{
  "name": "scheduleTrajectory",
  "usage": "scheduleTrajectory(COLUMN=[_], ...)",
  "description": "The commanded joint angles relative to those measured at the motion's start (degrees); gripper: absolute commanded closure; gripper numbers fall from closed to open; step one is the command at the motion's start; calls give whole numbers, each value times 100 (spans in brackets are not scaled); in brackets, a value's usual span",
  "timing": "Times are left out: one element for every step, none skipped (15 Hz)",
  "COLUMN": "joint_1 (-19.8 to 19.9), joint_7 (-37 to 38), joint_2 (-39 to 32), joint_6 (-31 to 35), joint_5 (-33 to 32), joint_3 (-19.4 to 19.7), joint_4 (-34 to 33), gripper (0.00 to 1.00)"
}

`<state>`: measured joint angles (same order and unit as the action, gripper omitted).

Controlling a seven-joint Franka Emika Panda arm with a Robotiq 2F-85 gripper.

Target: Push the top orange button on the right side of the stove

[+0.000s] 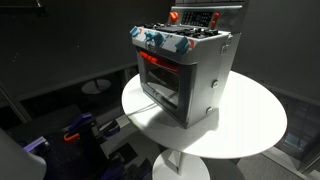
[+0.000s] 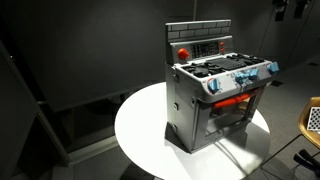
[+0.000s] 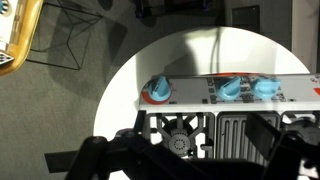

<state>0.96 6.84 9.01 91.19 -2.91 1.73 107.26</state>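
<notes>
The silver-grey toy stove (image 1: 190,80) stands on a round white table (image 1: 250,125), and shows in both exterior views (image 2: 215,100). It has blue-and-red front knobs (image 2: 240,78), an orange-red oven door handle and a raised back panel with red-orange controls (image 2: 200,48). In the wrist view I look down on the stove top (image 3: 225,125) and its knobs (image 3: 158,91). My gripper (image 3: 195,138) hovers above the burners, its dark fingers spread apart and empty. I cannot make out the gripper in either exterior view.
A yellow chair-like object (image 3: 18,35) and a wire stand (image 3: 80,40) sit on the dark floor beyond the table. Blue and orange items (image 1: 75,130) are fixed to my base. The table rim (image 2: 140,130) lies close around the stove.
</notes>
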Motion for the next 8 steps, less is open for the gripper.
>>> scheduleTrajectory(joint_1=[2,6,9,12,16,17,21,21], joint_7=[-307,-316,-313,-306,-299,-295,-277,-276], joint_2=[577,715,858,981,1104,1202,1296,1377], joint_6=[-135,-117,-68,-26,2,5,13,20], joint_5=[44,55,60,59,67,70,81,87], joint_3=[-30,-32,-35,-37,-34,-33,-31,-30], joint_4=[395,516,648,766,899,994,1099,1191], gripper=[0,0,0,0,0,0,0,0])
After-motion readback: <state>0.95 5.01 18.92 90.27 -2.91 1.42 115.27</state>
